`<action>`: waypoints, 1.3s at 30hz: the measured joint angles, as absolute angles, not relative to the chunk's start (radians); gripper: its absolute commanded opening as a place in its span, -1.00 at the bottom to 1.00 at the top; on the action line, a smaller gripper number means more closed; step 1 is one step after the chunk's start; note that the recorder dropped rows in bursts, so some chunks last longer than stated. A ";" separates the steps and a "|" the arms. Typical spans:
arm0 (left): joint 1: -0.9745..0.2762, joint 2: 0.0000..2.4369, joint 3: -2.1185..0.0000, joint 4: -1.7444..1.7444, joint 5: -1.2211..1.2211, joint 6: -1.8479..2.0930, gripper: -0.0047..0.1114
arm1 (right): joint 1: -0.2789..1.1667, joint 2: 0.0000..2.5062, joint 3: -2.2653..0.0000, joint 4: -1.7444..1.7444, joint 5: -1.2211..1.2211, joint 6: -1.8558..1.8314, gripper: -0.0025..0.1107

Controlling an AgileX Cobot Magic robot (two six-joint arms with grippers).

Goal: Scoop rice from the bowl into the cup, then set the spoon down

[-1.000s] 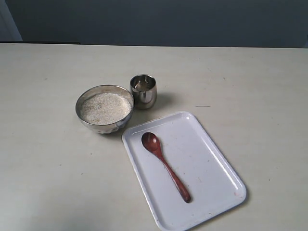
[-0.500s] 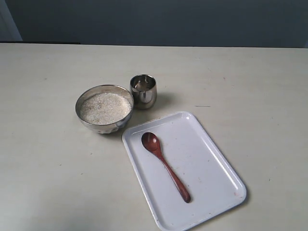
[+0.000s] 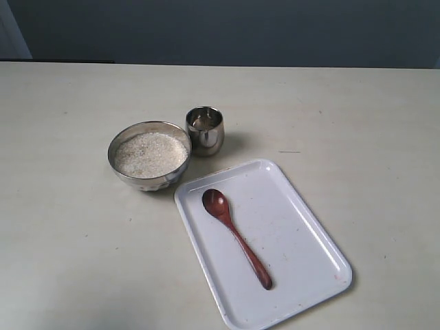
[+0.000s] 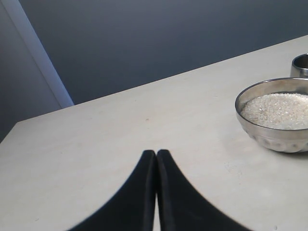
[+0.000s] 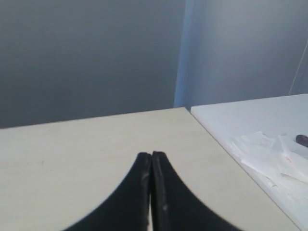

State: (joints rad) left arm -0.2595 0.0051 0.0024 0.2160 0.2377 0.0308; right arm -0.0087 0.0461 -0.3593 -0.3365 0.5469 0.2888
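Note:
The wide steel bowl [image 3: 118, 167] stands left of centre on the table, filled with white rice [image 3: 150, 154]. Just behind its right side stands the small steel cup [image 3: 205, 130]. The dark reddish-brown wooden spoon [image 3: 236, 236] lies on a white tray [image 3: 302, 254], head towards the bowl. Neither arm shows in the exterior view. In the left wrist view my left gripper [image 4: 156, 153] is shut and empty, with the bowl [image 4: 269, 137], its rice [image 4: 279, 109] and the cup's edge [image 4: 300, 65] off to one side. My right gripper [image 5: 151, 155] is shut and empty over bare table.
The beige table [image 3: 357, 117] runs to a dark wall at the back. In the right wrist view a second white surface [image 5: 250, 122] with crumpled paper [image 5: 269, 149] adjoins the table's edge.

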 measured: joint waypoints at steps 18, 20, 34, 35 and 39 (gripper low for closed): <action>-0.259 0.005 0.002 0.216 0.238 0.031 -0.91 | -0.113 0.005 -0.142 -0.175 0.319 0.289 -0.96; -0.259 0.005 0.002 0.216 0.238 0.031 -0.91 | -0.113 0.005 -0.124 -0.148 0.314 0.289 -0.96; -0.259 0.005 0.002 0.216 0.238 0.031 -0.91 | -0.113 0.005 -0.005 -0.113 0.300 0.258 -0.96; -0.259 0.005 0.002 0.216 0.238 0.031 -0.91 | -0.113 0.005 -0.005 -0.102 0.306 0.233 -0.96; -0.259 0.005 0.002 0.216 0.238 0.031 -0.91 | -0.113 0.005 -0.005 -0.031 0.312 0.099 -0.96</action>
State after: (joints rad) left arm -0.2595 0.0051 0.0024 0.2160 0.2377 0.0308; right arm -0.1134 0.0046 -0.0052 -0.0314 0.3124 0.0991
